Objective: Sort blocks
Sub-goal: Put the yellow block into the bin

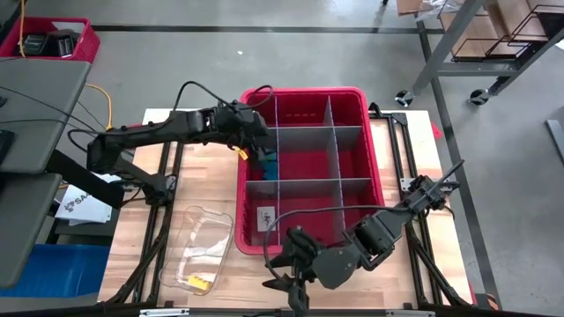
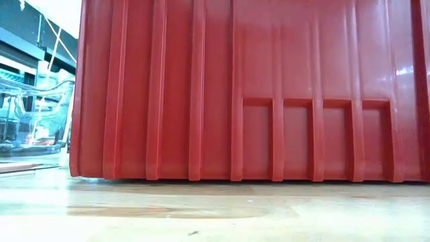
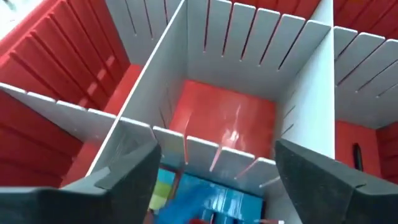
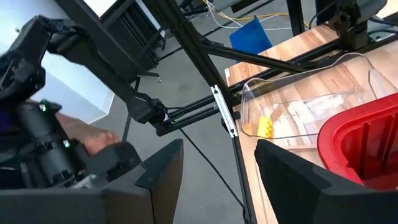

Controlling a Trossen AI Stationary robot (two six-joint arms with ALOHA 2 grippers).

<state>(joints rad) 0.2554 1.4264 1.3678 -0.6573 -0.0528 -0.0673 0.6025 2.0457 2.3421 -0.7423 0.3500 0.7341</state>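
Observation:
My left gripper (image 1: 261,155) hangs open over the left column of the red bin (image 1: 370,106), above its middle cell. In the left wrist view its fingers (image 3: 127,177) stand wide apart with nothing between them. Below them several blue blocks (image 3: 214,202) and a yellow-green one (image 3: 163,185) lie in that cell, seen as a blue patch (image 1: 268,165) from above. One yellow block (image 4: 266,127) rests on the floor of a clear plastic tray (image 1: 198,242) left of the bin. My right gripper (image 1: 289,275) stays open, off the table's near edge.
Grey slotted dividers (image 1: 330,132) split the bin into cells, and their top edges (image 3: 186,140) rise just below my left fingers. The bin's near wall (image 2: 255,87) fills the low view, with the clear tray (image 2: 33,114) to its left. Bare wood lies left of the bin.

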